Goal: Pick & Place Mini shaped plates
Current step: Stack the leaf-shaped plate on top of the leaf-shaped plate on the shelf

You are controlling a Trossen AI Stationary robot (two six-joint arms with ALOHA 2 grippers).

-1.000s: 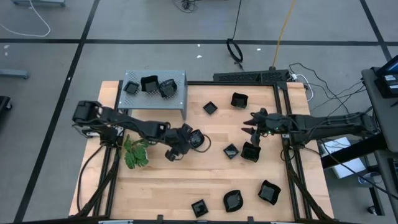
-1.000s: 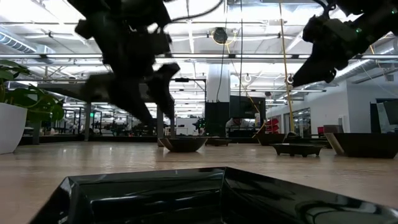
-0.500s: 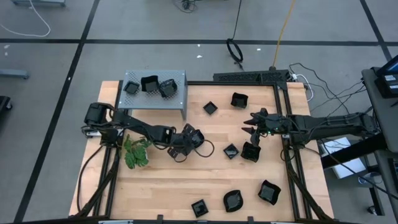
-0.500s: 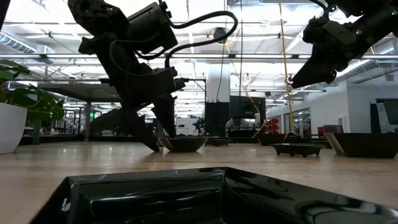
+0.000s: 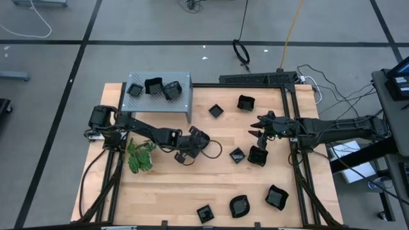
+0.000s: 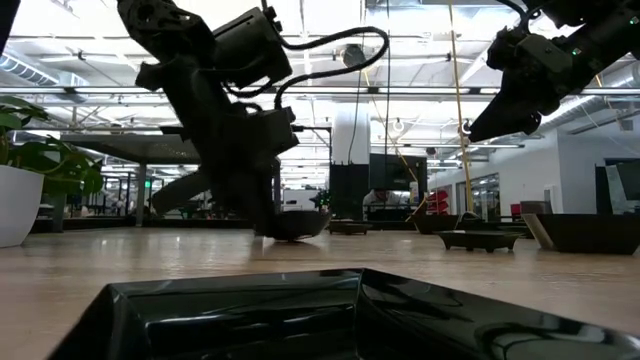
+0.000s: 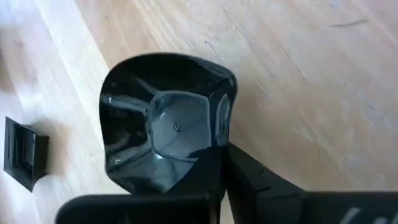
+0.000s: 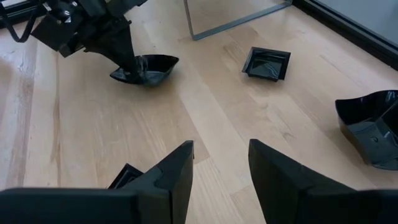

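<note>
Fingers of the left gripper (image 5: 192, 142) pinch a plate (image 7: 163, 118) by its rim mid-table; lift straight, slowly, lest the thin hold slip; right gripper (image 5: 259, 137) waits spread.

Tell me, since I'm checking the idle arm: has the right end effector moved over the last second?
No. In the high view the right end effector sits at the same spot beside the table's right rail, open above a black dish.

You see glossy black mini plates (image 5: 243, 102) against a pale, straight-grained wooden table (image 5: 166, 185). The shelf (image 5: 160, 96) is grey perforated metal, the plant (image 5: 139, 157) leafy green in a white pot (image 6: 18, 204). Both arms are dark, the floor grey with black lines.
</note>
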